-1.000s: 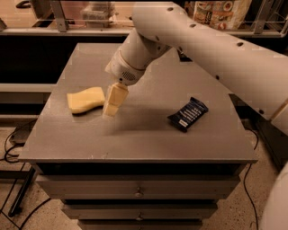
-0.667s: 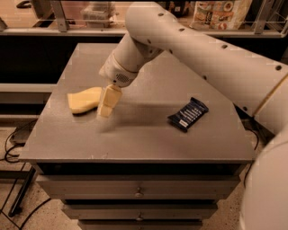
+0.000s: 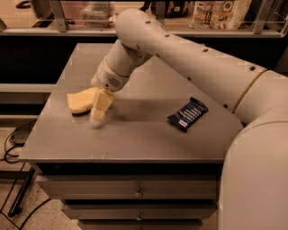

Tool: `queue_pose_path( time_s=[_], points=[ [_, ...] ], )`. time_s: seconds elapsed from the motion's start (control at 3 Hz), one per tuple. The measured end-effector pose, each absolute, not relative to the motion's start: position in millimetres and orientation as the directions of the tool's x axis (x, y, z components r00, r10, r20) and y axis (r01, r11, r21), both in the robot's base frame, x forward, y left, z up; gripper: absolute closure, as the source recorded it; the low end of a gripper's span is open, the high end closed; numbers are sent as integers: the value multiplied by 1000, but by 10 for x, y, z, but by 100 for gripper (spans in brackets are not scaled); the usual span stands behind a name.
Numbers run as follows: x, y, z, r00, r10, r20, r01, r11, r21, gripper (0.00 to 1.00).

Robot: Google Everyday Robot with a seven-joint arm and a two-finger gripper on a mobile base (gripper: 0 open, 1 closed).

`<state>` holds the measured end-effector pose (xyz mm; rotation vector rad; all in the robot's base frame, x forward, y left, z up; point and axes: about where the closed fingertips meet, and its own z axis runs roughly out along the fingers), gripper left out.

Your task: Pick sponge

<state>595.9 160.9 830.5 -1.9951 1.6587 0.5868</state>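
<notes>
The sponge [image 3: 81, 101], a flat pale-yellow slab with a curved outline, lies on the left part of the grey tabletop [image 3: 144, 134]. My gripper [image 3: 100, 110] hangs from the white arm and points down at the table, right beside the sponge's right edge and overlapping it in view. I cannot tell whether it touches the sponge.
A dark blue snack wrapper [image 3: 187, 114] lies on the right part of the table. The cabinet has drawers [image 3: 139, 193] below. A shelf with boxes and bags [image 3: 216, 13] runs along the back. Cables [image 3: 11, 148] lie on the floor at the left.
The gripper has moved left and a little toward the front, closing the gap to the sponge's right edge. The sponge and wrapper have not moved.
</notes>
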Motion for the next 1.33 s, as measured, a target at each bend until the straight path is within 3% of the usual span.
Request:
queue_pose_path(
  time_s=[1.0, 1.33],
  points=[
    [6004, 1373, 8739, 164, -745, -647, -986, -103, -131, 93],
    [5984, 1111, 9453, 225, -725, -651, -967, -83, -241, 100]
  ],
)
